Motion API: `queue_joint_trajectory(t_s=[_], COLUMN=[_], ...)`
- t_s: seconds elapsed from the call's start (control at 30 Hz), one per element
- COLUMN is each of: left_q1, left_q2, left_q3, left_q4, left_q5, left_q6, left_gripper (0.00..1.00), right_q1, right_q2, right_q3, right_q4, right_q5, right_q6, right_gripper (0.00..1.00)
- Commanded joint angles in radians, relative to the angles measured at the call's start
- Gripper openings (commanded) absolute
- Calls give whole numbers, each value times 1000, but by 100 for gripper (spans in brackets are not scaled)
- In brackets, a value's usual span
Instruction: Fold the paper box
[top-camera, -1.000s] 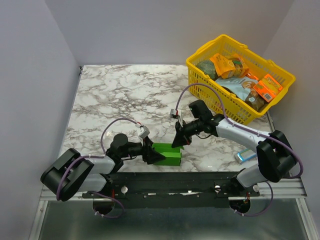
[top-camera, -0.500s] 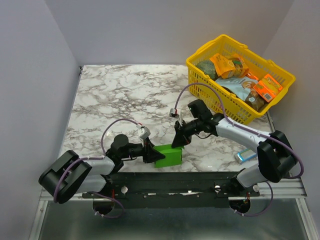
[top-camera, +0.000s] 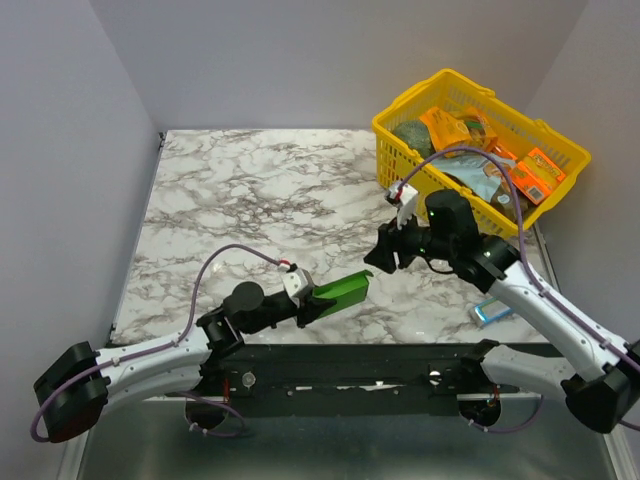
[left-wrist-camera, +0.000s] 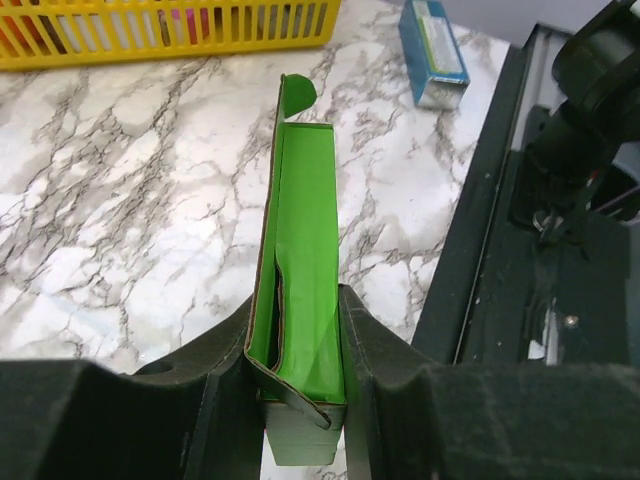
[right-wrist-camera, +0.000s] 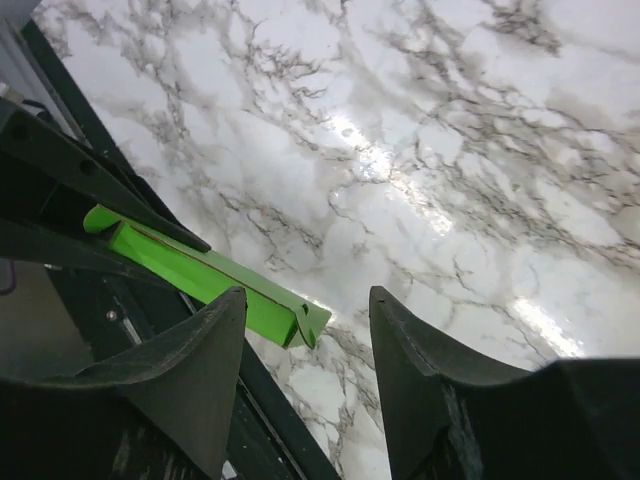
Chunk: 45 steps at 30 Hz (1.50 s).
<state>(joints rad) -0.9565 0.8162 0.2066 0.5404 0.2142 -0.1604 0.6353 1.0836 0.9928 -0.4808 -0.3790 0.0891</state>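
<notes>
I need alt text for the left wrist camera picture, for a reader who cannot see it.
The left claw grips one end of a narrow green paper box, which points away over a marble table. A yellow basket and a blue-and-white pack sit beyond it.

Green paper box (top-camera: 341, 291) tilted, lifted off table.

We see bright, even overhead light; faint shadows; glare patches on the desk (right-wrist-camera: 385, 165) in right wrist view; left fingers (left-wrist-camera: 385, 375) close-up, slightly soft.
</notes>
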Motion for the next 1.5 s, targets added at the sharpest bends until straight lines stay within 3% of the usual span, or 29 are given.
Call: queue_joint_trajectory(t_s=[0.0,0.17,0.53,1.2,1.47], left_q1=[-86,-97,-97,-97,-97], left_q2=[32,46,38,47,35], left_q3=[34,27,-6,-35,-38], left_q4=[-88,-63,-7,50,50], left_q5=[-251,-227,-138,-108,-108], left_q6=[154,182,167,165,163], left_gripper=[23,23,23,23,22], right_q1=[-2,16,127,156,156], right_q2=[-82,-42,25,128,154], right_q3=[-8,-6,-60,17,23], right_q4=[-105,-183,-121,-108,-114], right_q5=[146,123,190,246,223], right_q6=[-24,-72,-80,-80,-78], right_gripper=[52,45,51,42,31])
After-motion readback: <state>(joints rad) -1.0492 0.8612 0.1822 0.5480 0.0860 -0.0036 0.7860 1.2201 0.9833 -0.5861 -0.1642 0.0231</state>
